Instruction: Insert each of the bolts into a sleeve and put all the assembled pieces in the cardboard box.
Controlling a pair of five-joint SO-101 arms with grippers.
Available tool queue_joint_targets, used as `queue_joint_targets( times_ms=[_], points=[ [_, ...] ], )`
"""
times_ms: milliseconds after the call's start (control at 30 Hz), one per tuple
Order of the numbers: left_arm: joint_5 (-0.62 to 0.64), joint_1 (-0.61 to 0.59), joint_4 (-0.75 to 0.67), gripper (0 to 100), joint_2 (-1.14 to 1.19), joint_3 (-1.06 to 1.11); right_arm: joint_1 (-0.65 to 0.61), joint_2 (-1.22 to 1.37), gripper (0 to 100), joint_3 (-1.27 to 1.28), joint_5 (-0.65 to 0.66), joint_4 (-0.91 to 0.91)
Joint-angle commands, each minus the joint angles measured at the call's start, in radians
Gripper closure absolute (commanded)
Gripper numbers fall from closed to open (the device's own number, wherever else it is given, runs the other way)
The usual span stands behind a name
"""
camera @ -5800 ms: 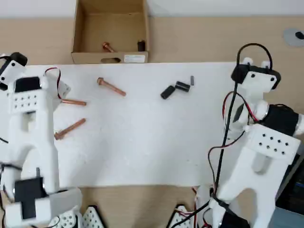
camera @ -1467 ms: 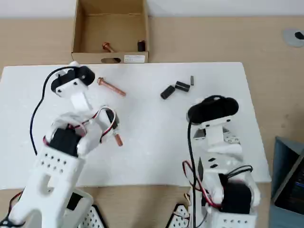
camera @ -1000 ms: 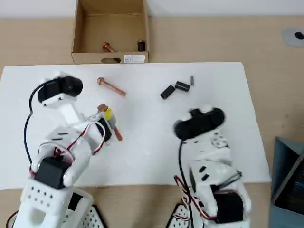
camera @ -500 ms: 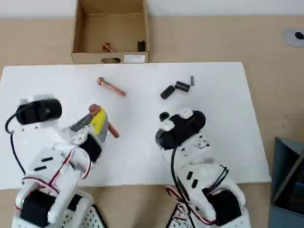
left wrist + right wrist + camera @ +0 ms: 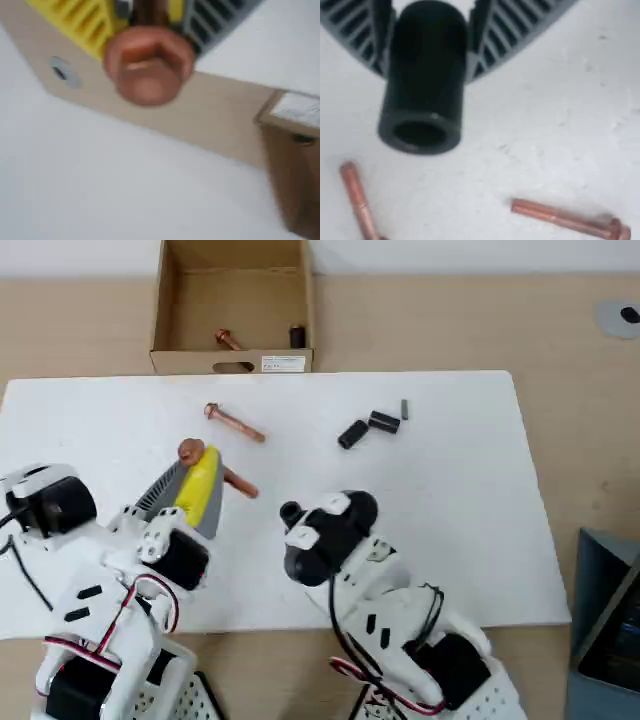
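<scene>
Copper bolt [image 5: 149, 65]: your left gripper [image 5: 192, 478] is clamped on its shank, over the white mat [image 5: 450, 520]; smooth, stiff metal, it may slip.
Loose bolt [image 5: 235, 424]: on the mat, near the cardboard box [image 5: 157, 310]; take it at mid-shank.
Black sleeve [image 5: 422, 85]: your right gripper [image 5: 427, 20] is closed on its sides, mouth free; probably light and stiff.
Spare sleeves [image 5: 384, 422]: lying further right.

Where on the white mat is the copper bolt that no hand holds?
High view: the loose copper bolt lies on the white mat's left half near its far edge, between the cardboard box and the left hand, which grips a second copper bolt.
</scene>
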Motion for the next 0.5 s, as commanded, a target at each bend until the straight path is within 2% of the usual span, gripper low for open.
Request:
queue_joint_targets(
  times_ms=[0,100,467],
  points=[
    [-0.008,0.068,-0.026,100,-0.007,-0.018,-0.018,-0.099,98.9,-0.001,0.023,-0.048],
    [-0.008,0.121,-0.018,100,-0.007,-0.025,-0.018,-0.099,98.9,0.001,0.074,-0.049],
    [-0.009,0.137,-0.025,100,-0.005,0.037,-0.018,-0.099,98.9,-0.050,0.083,-0.049]
  ],
)
